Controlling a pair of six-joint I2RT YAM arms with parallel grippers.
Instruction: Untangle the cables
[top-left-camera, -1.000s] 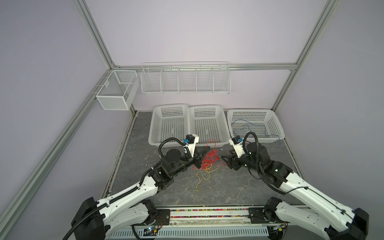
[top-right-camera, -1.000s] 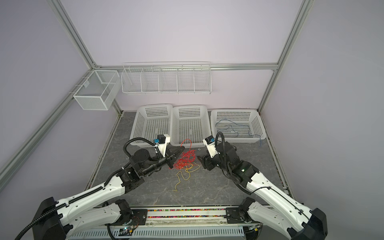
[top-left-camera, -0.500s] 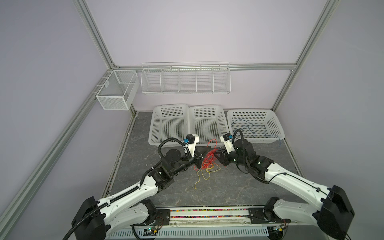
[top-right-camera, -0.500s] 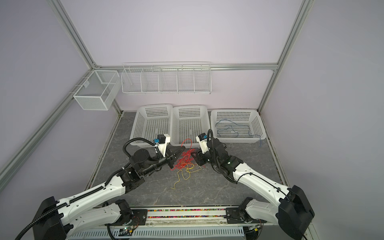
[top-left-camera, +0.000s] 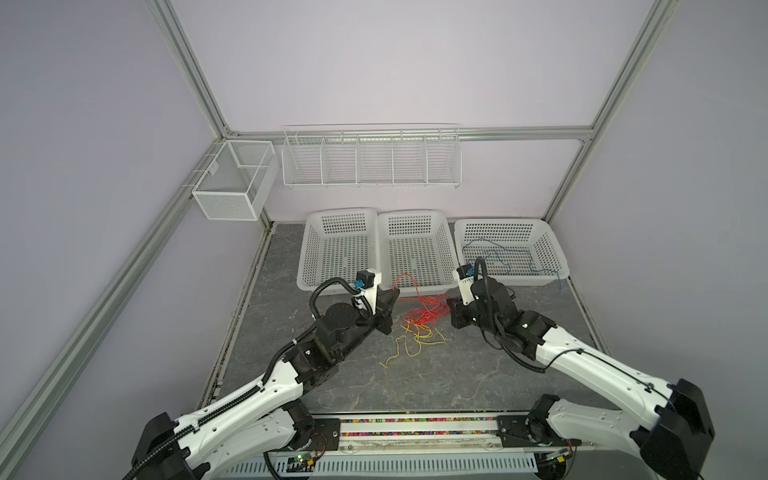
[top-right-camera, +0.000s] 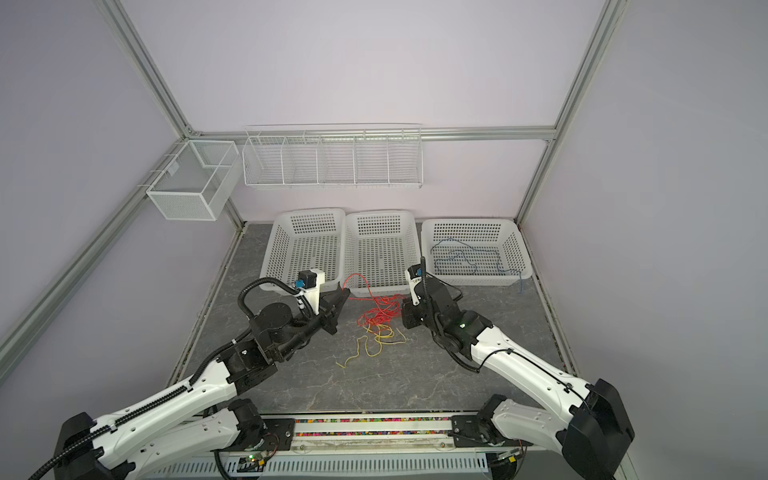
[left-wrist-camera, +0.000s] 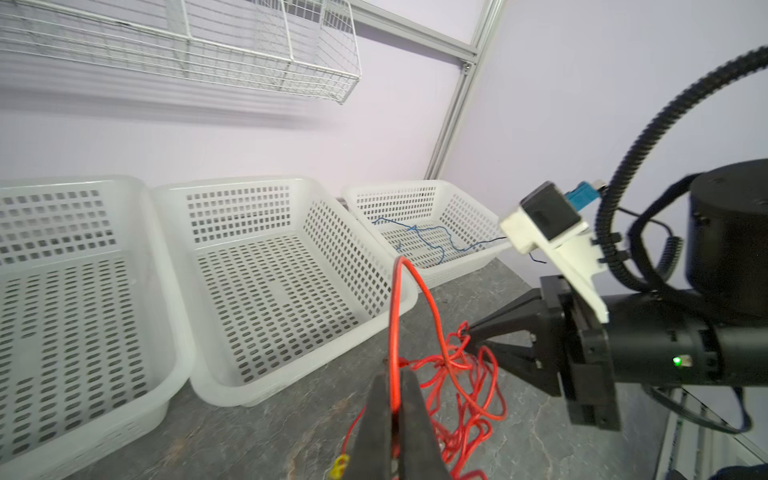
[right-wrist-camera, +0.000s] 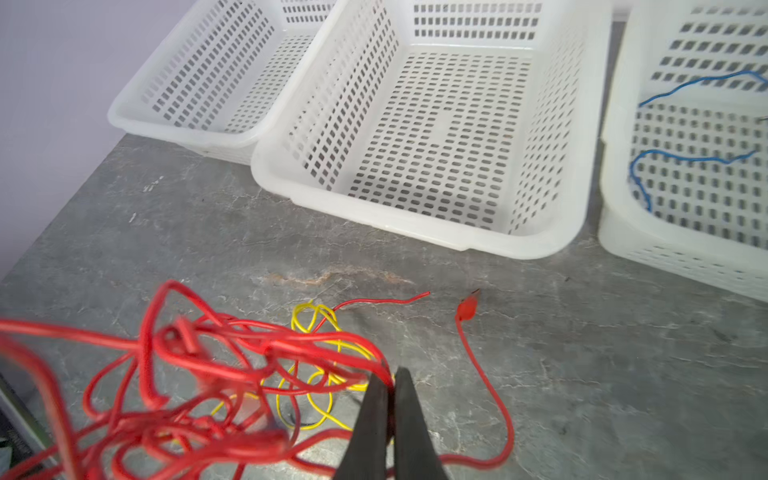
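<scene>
Your right gripper (left-wrist-camera: 471, 334) has moved in and shut on the red cable (left-wrist-camera: 392, 316), which your left gripper (left-wrist-camera: 392, 376) also pinches, just nearer than the middle basket (top-left-camera: 432, 286); it's light and limp, so take single strands.

3 white baskets (top-left-camera: 411, 224) — grey tabletop (top-left-camera: 457, 374)

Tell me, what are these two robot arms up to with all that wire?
Two robot arms are working on a cable tangle on the table. The left arm's fingers and the right arm's fingers are each shut on the red cable, at opposite sides of the tangle, where it is snarled with the yellow cable. A blue cable lies apart in the rightmost basket.
</scene>
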